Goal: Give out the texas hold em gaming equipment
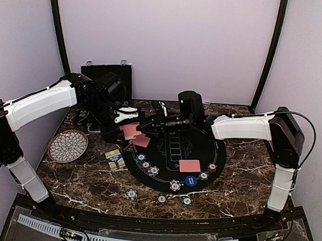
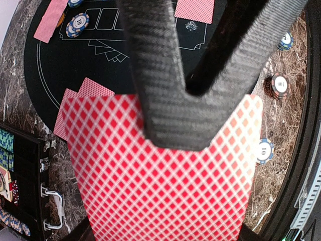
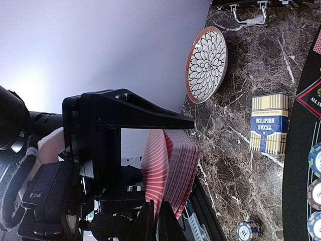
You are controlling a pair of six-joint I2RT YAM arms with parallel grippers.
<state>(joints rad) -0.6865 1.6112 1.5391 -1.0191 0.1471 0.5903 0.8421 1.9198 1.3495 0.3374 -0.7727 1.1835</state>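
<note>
My left gripper (image 1: 126, 117) is shut on a deck of red-backed playing cards (image 2: 160, 186), held in the air over the left edge of the round black mat (image 1: 173, 153). My right gripper (image 3: 156, 223) comes in from the right and is shut on the edge of the deck's top card (image 3: 158, 165), which bows away from the stack. More cards lie on the mat (image 1: 190, 166), (image 1: 141, 140). Striped poker chips (image 1: 175, 185) and a blue button disc (image 1: 191, 180) sit along the mat's near rim. Three chips (image 1: 162, 199) lie on the marble in front.
A petal-pattern plate (image 1: 68, 146) lies at the left of the table. A blue and yellow card box (image 1: 114, 158) sits beside the mat. The open black case (image 1: 106, 74) leans on the back wall. Both arms meet above the left edge of the mat.
</note>
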